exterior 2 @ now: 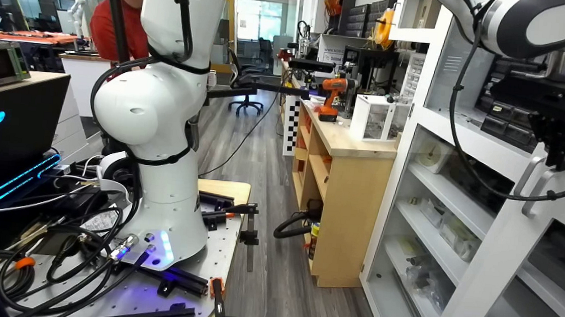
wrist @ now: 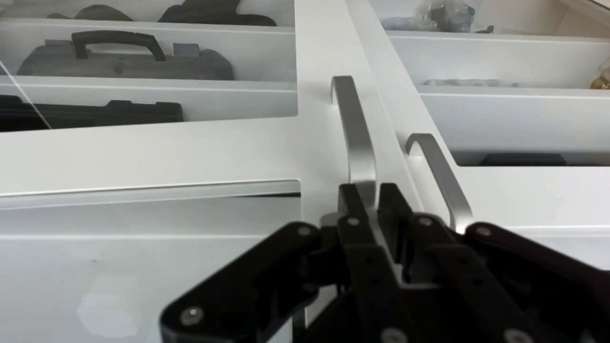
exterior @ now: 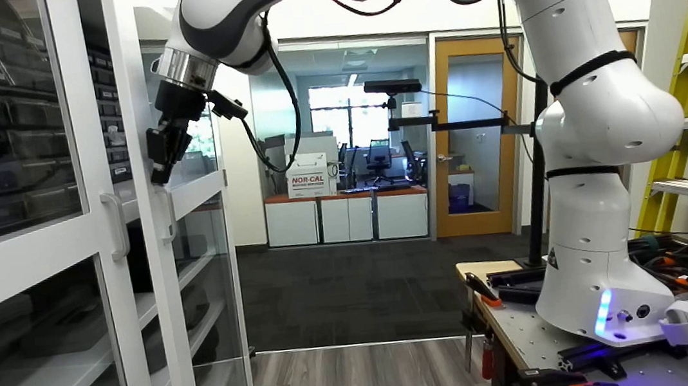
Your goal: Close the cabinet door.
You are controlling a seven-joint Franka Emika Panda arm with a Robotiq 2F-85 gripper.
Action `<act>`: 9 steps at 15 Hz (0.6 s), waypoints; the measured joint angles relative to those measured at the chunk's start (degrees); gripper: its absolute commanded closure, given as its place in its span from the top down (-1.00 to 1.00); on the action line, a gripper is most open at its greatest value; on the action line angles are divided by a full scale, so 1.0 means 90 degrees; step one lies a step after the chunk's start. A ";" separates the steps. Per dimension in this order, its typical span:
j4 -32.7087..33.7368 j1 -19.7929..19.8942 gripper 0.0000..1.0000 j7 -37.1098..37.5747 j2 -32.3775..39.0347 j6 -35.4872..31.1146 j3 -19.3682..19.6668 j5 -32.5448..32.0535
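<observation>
The cabinet door is a tall glass panel in a white frame with a crossbar. It appears slightly ajar beside the matching fixed panel, with a dark gap between them. The door also shows in an exterior view and on the left of the wrist view. My gripper has its fingers drawn close together around one end of the door's metal handle. In both exterior views the gripper is at this handle. Contact on the handle's right side is unclear.
The fixed panel's handle is close to the right finger. Shelves with cases and bags lie behind the glass. The robot stands on a cluttered table. A wooden bench stands beside the cabinet. A black cable hangs from the arm.
</observation>
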State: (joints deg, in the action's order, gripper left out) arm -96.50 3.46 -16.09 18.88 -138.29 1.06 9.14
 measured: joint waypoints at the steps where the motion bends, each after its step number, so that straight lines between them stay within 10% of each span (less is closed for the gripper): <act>1: 0.0105 -0.0007 -0.91 0.0088 0.0029 0.0007 -0.0012 -0.0048; 9: 0.0908 -0.0076 -0.91 0.0379 0.0544 0.0007 -0.0126 -0.0186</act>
State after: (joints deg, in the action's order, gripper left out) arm -88.33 2.77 -12.68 23.78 -138.22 -0.08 7.47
